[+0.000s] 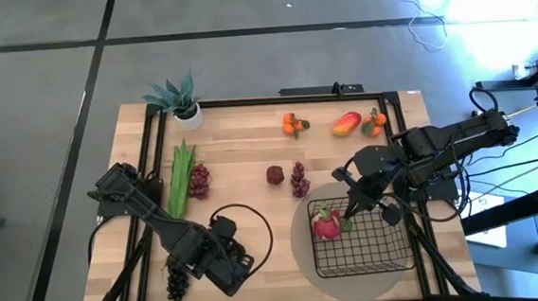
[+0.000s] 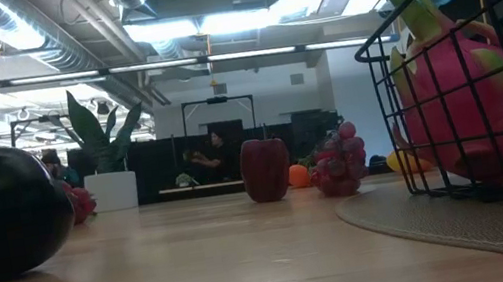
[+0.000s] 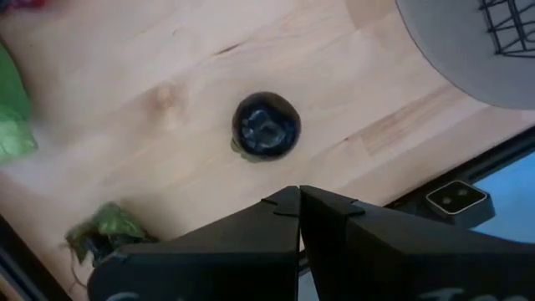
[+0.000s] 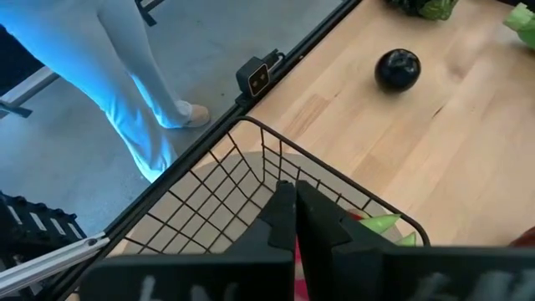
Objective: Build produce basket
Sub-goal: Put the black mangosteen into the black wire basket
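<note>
The pink dragon fruit [image 1: 327, 224] lay inside the black wire-mesh rectangular basket [image 1: 390, 254], at its corner nearest the table's middle, in full view from above beside the right gripper [image 1: 352, 207]. That gripper hung over the basket's rim with its 2 dark fingers pressed together and nothing between them. The basket stood on a round grey mat [image 1: 304, 248] at the right front of the pale wooden table [image 1: 241, 162].

The left gripper [image 1: 231, 255] hovered near the table's front edge, its fingers also closed tight and empty. A small dark round fruit [image 3: 266, 125] showed below it in the left wrist view, but the arm hid it from above. A dark grape bunch [image 1: 176, 282] lay half under that arm.

Farther back lay a long green leafy stalk [image 1: 182, 178], a reddish grape bunch [image 1: 199, 179], a dark red fruit [image 1: 275, 175], another purple grape bunch [image 1: 299, 180], 2 orange tangerine clusters [image 1: 293, 123] [image 1: 373, 122] and a red-yellow mango [image 1: 346, 122]. A spiky blue-green plant in a white pot [image 1: 180, 101] stood at the back left corner.

A person's pale trouser legs [image 4: 138, 92] stood beside the table. No writing was legible.
</note>
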{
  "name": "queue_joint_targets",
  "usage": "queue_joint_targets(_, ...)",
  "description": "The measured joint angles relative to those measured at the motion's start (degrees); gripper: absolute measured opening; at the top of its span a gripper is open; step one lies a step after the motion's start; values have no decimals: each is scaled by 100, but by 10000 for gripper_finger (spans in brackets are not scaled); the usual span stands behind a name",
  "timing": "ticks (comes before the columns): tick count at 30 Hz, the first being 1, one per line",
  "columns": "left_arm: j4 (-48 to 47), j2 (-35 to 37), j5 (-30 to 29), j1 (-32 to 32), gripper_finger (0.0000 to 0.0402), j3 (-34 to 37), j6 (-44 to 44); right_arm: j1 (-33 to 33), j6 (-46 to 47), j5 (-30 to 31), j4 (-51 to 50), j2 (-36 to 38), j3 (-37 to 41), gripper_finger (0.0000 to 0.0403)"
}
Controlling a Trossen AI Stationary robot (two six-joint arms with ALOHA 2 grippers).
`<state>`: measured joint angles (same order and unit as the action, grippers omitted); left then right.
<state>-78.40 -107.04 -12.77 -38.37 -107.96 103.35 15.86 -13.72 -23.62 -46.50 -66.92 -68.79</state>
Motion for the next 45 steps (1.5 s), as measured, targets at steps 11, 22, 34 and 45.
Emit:
queue_joint_targets(11, 40, -59, 23, -22, 0, 4, 21, 0, -7, 0, -2, 0, 0, 0)
queue_joint_targets(22, 86, -59, 19, 47, 124, 4, 669, 0, -4, 4, -2, 0, 0, 0)
queue_joint_targets(34, 56, -270, -308, -9, 312, 235, 1909, 0, 0, 4, -4, 0, 0, 0)
queue_joint_targets(45, 1420, -296, -326, -42, 321, 1490, 3303, 0, 0, 7, -4, 0, 0, 0)
